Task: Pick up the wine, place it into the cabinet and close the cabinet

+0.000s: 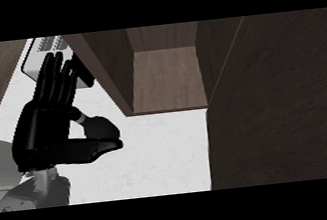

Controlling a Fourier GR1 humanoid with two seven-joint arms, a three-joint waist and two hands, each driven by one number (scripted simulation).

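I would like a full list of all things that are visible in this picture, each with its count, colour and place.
cabinet: one, dark brown wood, upper middle; its inside is open to view and nothing shows on the shelf.
cabinet door: one, dark brown, filling the right side, standing open.
counter: one, white, in the lower middle and along the left.
appliance: one, light grey and white, at the upper left, partly hidden by the fingers; what it is I cannot tell.
wine: one bottle, dark, at the left, held in the left hand and partly hidden by it.
left hand: one, black, at the left, holding the wine bottle, with fingers pointing up, on a grey forearm.
right hand: not in view.
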